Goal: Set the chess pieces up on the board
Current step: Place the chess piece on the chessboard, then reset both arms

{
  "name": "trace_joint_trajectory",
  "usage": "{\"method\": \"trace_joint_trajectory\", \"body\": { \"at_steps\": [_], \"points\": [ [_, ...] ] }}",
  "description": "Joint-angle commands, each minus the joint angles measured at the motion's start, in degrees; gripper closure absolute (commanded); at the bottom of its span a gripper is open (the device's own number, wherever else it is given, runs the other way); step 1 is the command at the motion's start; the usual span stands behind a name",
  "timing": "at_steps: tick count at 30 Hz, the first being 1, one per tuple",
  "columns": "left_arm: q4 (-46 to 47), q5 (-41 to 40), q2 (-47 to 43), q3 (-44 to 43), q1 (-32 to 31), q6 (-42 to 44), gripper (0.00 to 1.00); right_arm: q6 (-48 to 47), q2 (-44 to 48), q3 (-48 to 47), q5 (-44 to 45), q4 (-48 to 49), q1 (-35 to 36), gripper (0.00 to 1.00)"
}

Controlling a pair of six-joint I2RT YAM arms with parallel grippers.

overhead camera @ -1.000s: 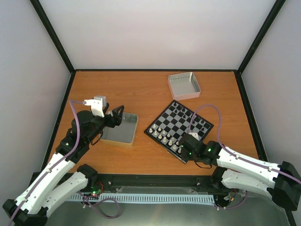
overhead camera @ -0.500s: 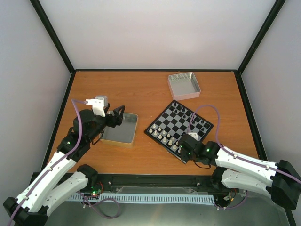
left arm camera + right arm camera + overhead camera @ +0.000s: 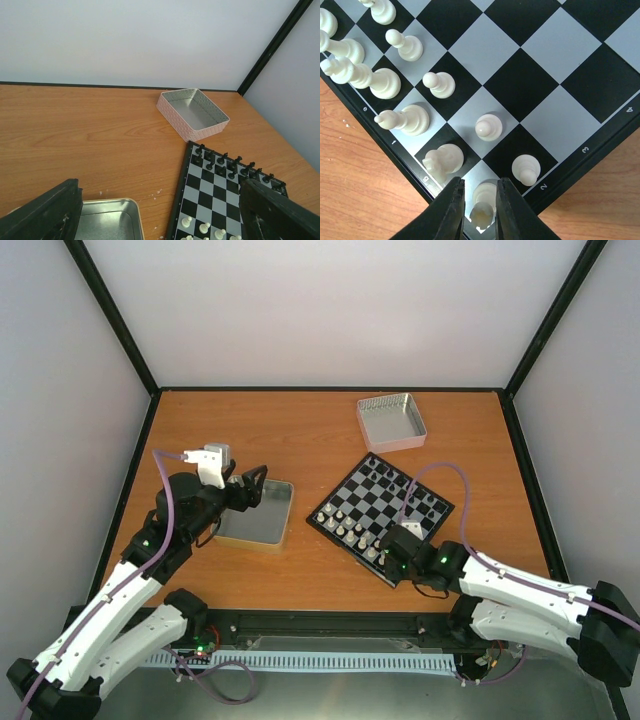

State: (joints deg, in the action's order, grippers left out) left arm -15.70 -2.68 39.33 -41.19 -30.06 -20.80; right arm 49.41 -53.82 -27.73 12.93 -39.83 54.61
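Straddling an upright chess piece (image 3: 483, 201), right gripper (image 3: 479, 182) shows unclear grip; left gripper (image 3: 160, 195) gapes.

Black-framed square chessboard (image 3: 375, 502) right of centre; rectangular silver metal tin (image 3: 258, 522) to its left; patterned rectangular metal tray (image 3: 391, 421) behind it.

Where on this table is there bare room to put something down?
Bare table lies between the back wall, the near tray and the far tray. The board has free middle rows; its near edge is crowded with white pieces and the right gripper.
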Motion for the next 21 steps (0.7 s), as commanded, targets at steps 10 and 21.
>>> {"method": "trace_joint_trajectory", "body": {
  "at_steps": [10, 21],
  "points": [
    [-0.17, 0.31, -0.8, -1.63, -0.23, 0.72, 0.13, 2.04, 3.8, -2.31, 2.79, -4.52, 0.57, 0.76],
    [-5.6, -2.07, -3.31, -5.99, -0.26, 1.02, 0.0, -1.17, 9.96, -17.47, 12.6, -15.93, 0.59, 0.55]
  ]
}}
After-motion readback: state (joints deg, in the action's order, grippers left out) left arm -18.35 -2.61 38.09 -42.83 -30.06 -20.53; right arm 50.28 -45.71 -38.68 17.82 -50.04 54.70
